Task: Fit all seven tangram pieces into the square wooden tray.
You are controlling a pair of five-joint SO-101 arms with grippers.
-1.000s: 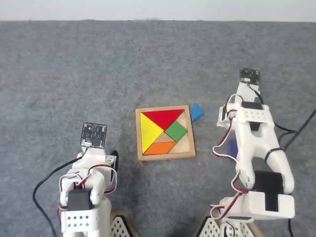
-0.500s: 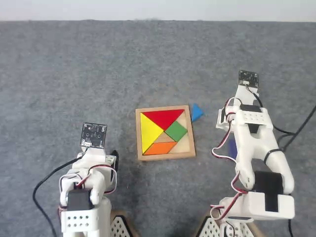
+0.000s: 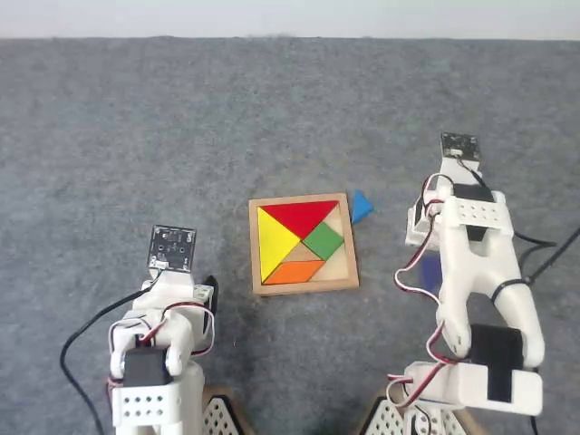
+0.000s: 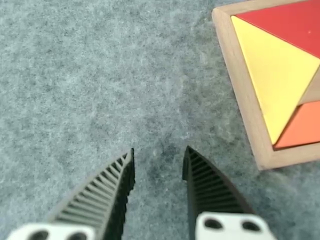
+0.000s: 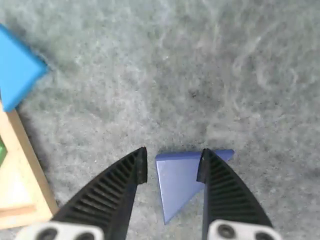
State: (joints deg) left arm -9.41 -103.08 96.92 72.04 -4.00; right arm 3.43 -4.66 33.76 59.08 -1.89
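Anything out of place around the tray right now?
Two pieces lie outside the wooden tray: a light blue piece on the carpet by its far right corner, and a dark blue triangle on the carpet below the open right gripper.

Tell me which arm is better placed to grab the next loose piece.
Right. Its open gripper hangs directly over the dark blue triangle. The left gripper is open over bare carpet beside the tray.

tray [image 3: 304, 289] pale matt wood; table cloth [image 3: 136, 118] grey, fuzzy, rough.
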